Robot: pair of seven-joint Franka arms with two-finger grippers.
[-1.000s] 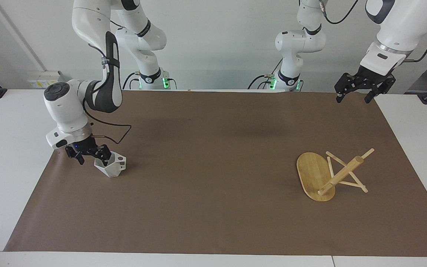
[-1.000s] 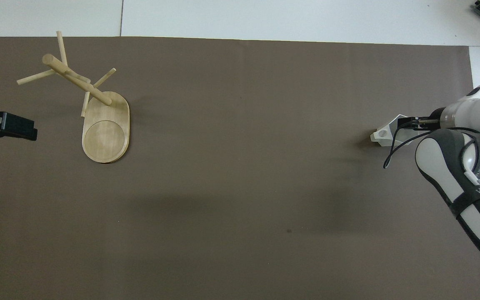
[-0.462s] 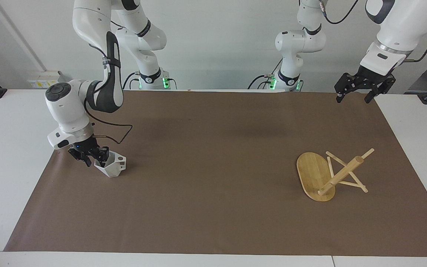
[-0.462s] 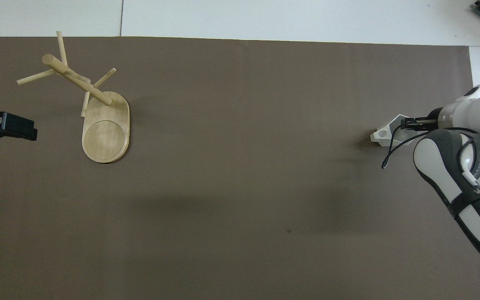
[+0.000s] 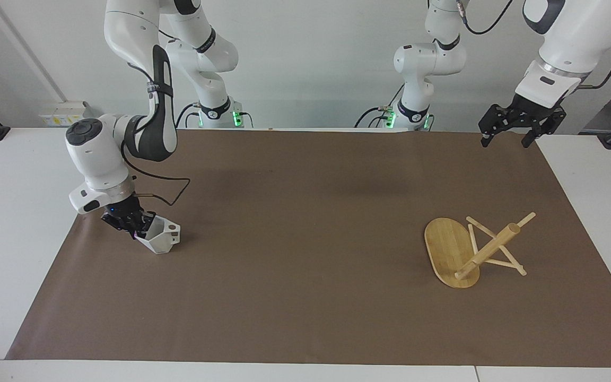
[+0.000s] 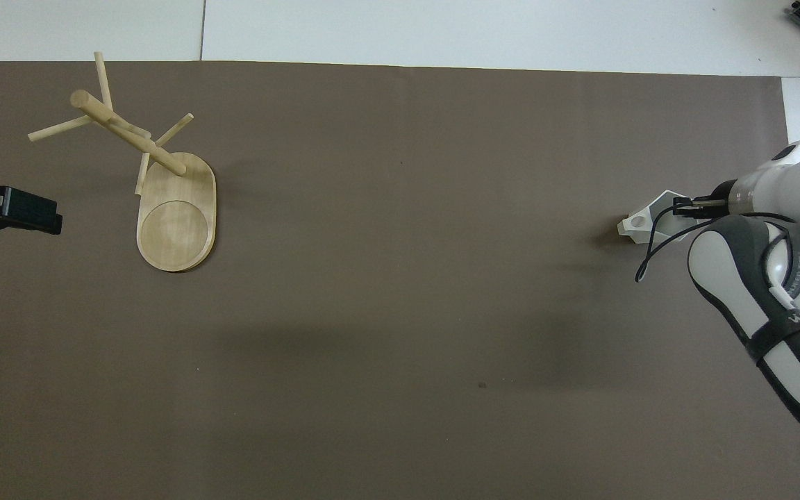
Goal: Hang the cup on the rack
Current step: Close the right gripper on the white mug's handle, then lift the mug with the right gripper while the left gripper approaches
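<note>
1. Right claw down at the cup's rim on the side toward the right arm's end of the table, fingers narrowed onto the wall of the cup; looks like a grip on that wall.
2. Cup resting on the brown mat, close to the mat's edge at the right arm's end, handle with its round hole pointing toward the middle of the table.
3. Left claw hanging wide open in the air over the mat's edge at the left arm's end, waiting.
4. Rack standing on the mat toward the left arm's end, well apart from the cup, oval base flat, post leaning away from upright, thin pegs sticking out over the mat.
5. Broad bare stretch of mat between cup and rack.
6. White table showing past the mat's edges at both ends.
</note>
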